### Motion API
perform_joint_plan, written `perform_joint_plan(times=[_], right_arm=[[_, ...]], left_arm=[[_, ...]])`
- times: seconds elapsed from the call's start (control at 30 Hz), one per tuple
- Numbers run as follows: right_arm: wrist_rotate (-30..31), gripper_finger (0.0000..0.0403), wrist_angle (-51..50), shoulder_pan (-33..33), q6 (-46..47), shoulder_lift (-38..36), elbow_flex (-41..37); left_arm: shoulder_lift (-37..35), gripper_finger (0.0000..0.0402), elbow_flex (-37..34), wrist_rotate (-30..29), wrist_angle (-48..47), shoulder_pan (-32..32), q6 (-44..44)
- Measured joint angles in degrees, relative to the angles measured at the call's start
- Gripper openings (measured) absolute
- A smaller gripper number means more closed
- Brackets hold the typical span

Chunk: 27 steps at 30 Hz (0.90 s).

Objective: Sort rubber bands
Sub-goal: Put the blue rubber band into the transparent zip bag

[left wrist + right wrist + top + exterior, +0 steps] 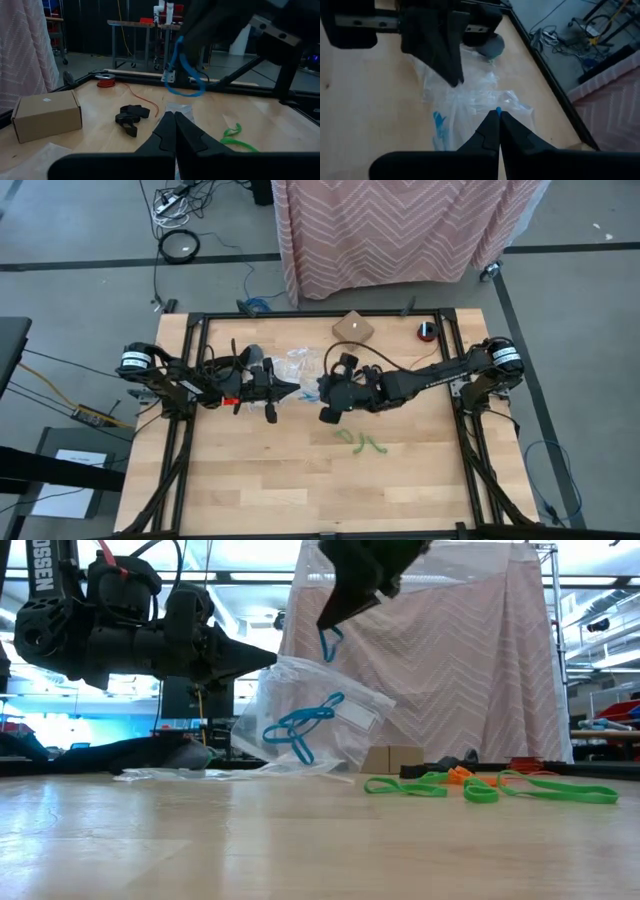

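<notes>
Wooden table [250, 480] bears green bands [360, 442], cardboard box [353, 328].

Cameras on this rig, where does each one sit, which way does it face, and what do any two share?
High: overhead, straight down; both arms, table.
Low: table height, level; left gripper pinches clear bag, right gripper dangles a blue band.
Left wrist: past shut fingers toward box, same band.
Right wrist: down at bag.
Shared: low and left wrist show the band.
</notes>
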Motion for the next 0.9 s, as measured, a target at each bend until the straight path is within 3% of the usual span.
perform_joint_plan(times=[0.5,0.67,0.9], right_arm=[[-7.48,0.0000,1.84,-2.49,-2.25,1.09,-0.85],[-10.98,0.0000,7.88,-2.51,-2.16,1.20,-4.18],[-15.13,0.0000,8.93,-2.35,-1.81,1.49,-4.50]], left_arm=[[0.00,0.0001,0.00,-0.05,-0.05,0.01,0.02],[0.00,0.0001,0.00,-0.17,-0.04,0.00,0.02],[0.00,0.0001,0.01,-0.15,0.01,0.02,0.02]])
